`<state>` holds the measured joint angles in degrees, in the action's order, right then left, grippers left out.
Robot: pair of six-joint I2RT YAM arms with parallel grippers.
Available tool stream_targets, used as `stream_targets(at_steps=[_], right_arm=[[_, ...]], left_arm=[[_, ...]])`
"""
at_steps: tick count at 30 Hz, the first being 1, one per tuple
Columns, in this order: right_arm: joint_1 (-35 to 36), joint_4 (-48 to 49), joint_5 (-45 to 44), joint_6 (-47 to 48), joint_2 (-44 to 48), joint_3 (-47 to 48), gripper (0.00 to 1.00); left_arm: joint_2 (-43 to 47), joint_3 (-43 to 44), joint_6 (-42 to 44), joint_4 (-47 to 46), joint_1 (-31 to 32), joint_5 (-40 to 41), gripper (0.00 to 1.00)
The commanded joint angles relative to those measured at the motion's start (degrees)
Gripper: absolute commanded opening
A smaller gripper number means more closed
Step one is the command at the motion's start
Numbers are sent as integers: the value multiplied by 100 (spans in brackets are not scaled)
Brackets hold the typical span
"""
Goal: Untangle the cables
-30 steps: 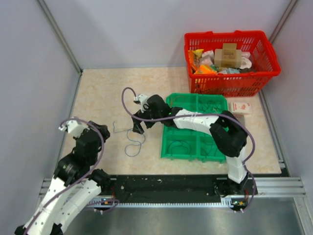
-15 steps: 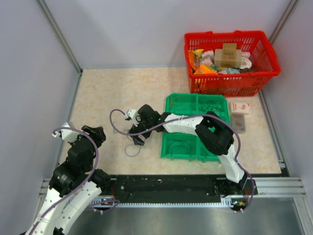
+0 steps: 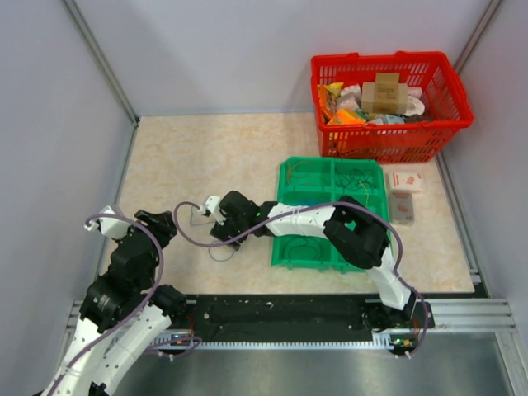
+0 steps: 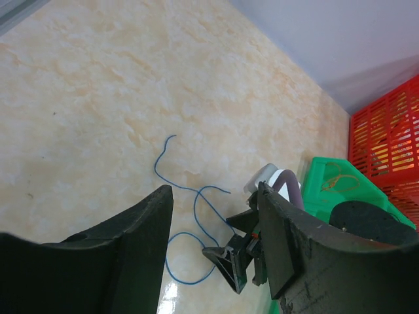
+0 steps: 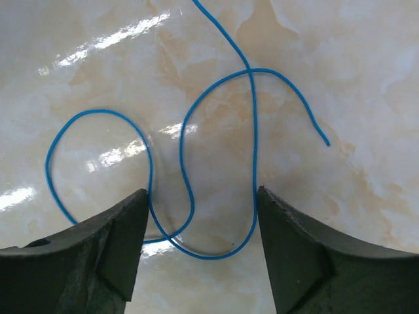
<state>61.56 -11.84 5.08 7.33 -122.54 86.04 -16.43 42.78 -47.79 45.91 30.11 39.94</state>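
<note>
Right gripper [image 5: 201, 196] lowered since before, now over the blue cable [image 5: 253, 144].
Its jaws stand wide apart; left gripper [image 4: 213, 190] likewise spread, holding nothing.

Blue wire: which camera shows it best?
The right wrist view: the blue wire fills the frame, every loop and crossing sharp. The left wrist view shows it smaller and partly hidden. The top view gives only a faint squiggle.
</note>
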Motion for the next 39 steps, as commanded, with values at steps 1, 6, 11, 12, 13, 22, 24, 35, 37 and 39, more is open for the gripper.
stream_targets(at_steps=[1,6,11,12,13,22,24,35,37,39], right_arm=[[190,-381,-877,-223,-271,-43,61],[242,-285,-1623,-320,-139,-192,35],[243,-258,-2099,-320,28,-131,1],[242,-206,-2029,-329,133,-140,0],[234,-153,-1933,-355,256,-184,0],[-161,804,-800,-1330,2249,-1114,0],[-310,884,-597,-1506,2820,-1308,0],[-978,-635,-904,-1673,4685,-1283,0],[-1136,-767,-799,-1770,5045,-1326,0],[-1225,-942,-920,-1770,5345,-1335,0]], left_arm=[[-45,256,156,-91,-5,136,59],[-54,362,279,-82,-14,259,59],[-71,380,314,-74,-14,286,59],[-80,371,297,-82,-5,269,59],[-80,362,288,-91,-5,251,59],[-89,380,314,-65,-5,303,59],[-98,354,314,-99,-14,303,59],[-361,160,288,-416,-14,5,59],[-423,134,288,-504,-14,-57,59],[-484,99,297,-591,-5,-118,59]])
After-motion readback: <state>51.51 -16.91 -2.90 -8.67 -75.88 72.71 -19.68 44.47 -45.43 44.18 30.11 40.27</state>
